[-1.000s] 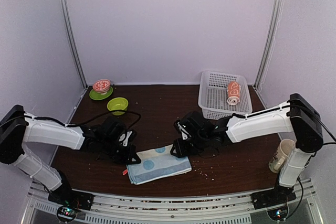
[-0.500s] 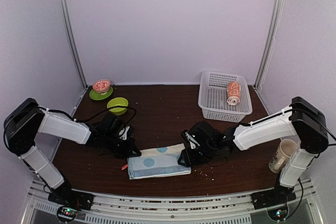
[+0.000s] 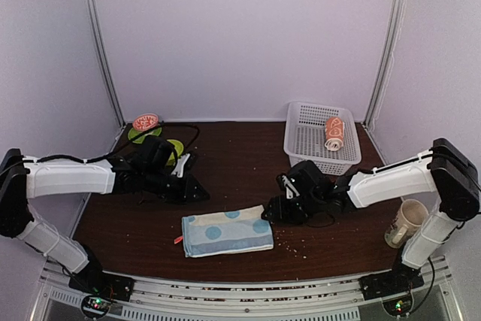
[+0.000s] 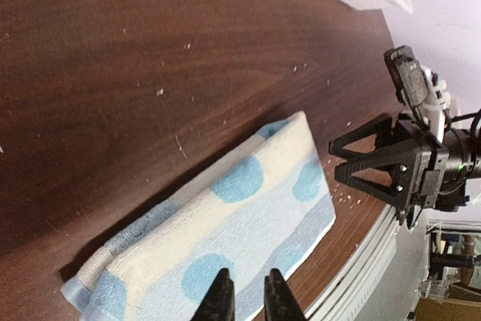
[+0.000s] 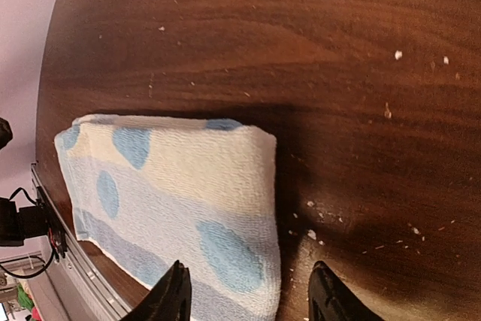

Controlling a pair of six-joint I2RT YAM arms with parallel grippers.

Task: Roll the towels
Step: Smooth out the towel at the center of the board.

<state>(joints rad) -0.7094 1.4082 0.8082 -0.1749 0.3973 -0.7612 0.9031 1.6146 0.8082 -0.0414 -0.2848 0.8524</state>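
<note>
From above, the light-blue towel lies folded into a flat rectangle on the dark bench, near its front edge and between the two arms. The left pincer hangs behind the towel's left end and clear of it. The right pincer sits just beside the towel's far right corner. The orange towel lies rolled up inside the white basket at the back right. A cup stands by the right arm's base.

In the left wrist view, the left pincer has its fingers only slightly parted with nothing between them, poised above the dotted towel. Beyond the towel's far end, the right pincer points towards it with jaws apart.

In the right wrist view, the right pincer is spread wide and holds nothing. The corner of the towel lies beneath the gap, with scattered crumbs on the wood beside it.
</note>
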